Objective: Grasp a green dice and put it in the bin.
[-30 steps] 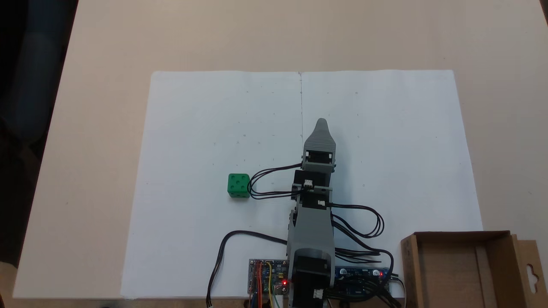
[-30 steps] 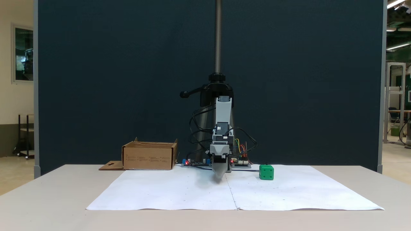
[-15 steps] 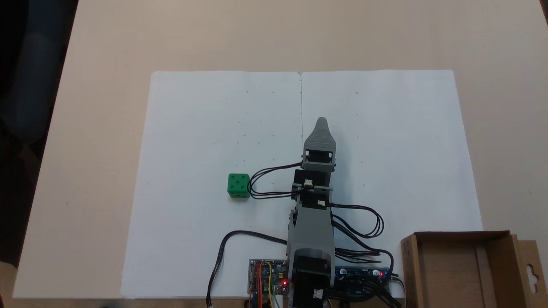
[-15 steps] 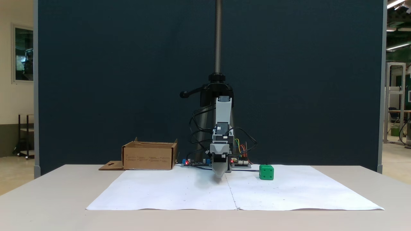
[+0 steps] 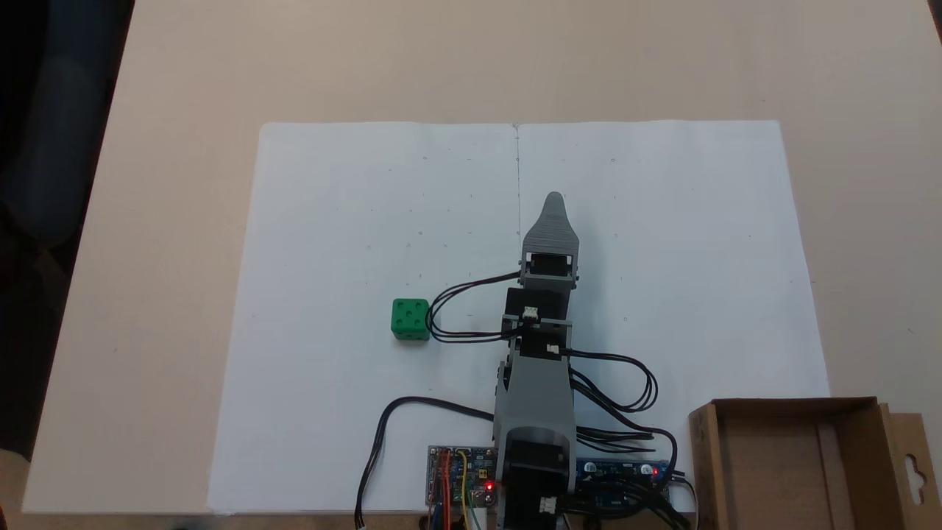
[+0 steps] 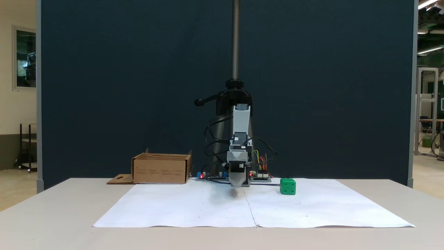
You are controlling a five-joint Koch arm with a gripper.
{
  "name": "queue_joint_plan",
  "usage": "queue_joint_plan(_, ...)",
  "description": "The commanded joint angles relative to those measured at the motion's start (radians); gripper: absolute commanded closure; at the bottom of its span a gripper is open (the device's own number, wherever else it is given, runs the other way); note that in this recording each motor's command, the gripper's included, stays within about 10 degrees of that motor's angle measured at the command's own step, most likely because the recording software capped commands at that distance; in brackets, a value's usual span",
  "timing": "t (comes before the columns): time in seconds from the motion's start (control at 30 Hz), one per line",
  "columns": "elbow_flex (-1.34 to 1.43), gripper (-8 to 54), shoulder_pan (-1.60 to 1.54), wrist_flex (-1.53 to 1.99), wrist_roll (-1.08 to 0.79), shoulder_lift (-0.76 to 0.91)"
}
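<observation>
A: Pale worktop, white paper spread over the middle, a dark screen behind it in the side-on fixed view. Going left to right from above, what comes first?

B: The dice. It sits flat on the paper, nothing touching it except that a loop of black cable runs just beside its right face.

A: Then the arm?

B: Yes. The arm reaches straight up the picture along the paper's centre seam, and the gripper is its far tip, pointing away from the base.

A: Open or closed?

B: I cannot tell. From above one tapered grey jaw covers whatever is under it, and side-on the tip reads as one wedge, hanging above the paper.

A: So which way is the dice from the gripper?

B: From above, left of it and back toward the base, well apart. Side-on it is mirrored: dice to the right. A cube has no long axis, so either pair of faces should do. I'd judge the arm must swing left and draw in.

A: And furthest right?

B: The bin, in the lower right corner beside the base, open side up, on the opposite side from the dice.
</observation>
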Motion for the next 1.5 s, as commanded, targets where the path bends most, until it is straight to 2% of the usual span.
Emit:
queue_joint_plan(0.0, -0.080, 4.0, -0.006, 0.003, -0.109, 0.115)
queue_joint_plan(0.37, -0.431, 4.0, -0.130, 0.382, -0.117, 0.112)
queue_joint_plan(0.8, -0.824, 4.0, -0.339, 1.118, -0.109, 0.112)
queue_joint_plan(0.97, -0.951, 4.0, -0.423, 1.409, 0.043, 0.110)
queue_joint_plan(1.17, -0.971, 3.2, -0.489, 1.718, 0.245, 0.110)
queue_joint_plan(1.37, -1.062, 2.0, -0.508, 1.864, 0.474, 0.098)
queue_joint_plan(1.47, -1.127, 1.9, -0.529, 1.867, 0.479, 0.046)
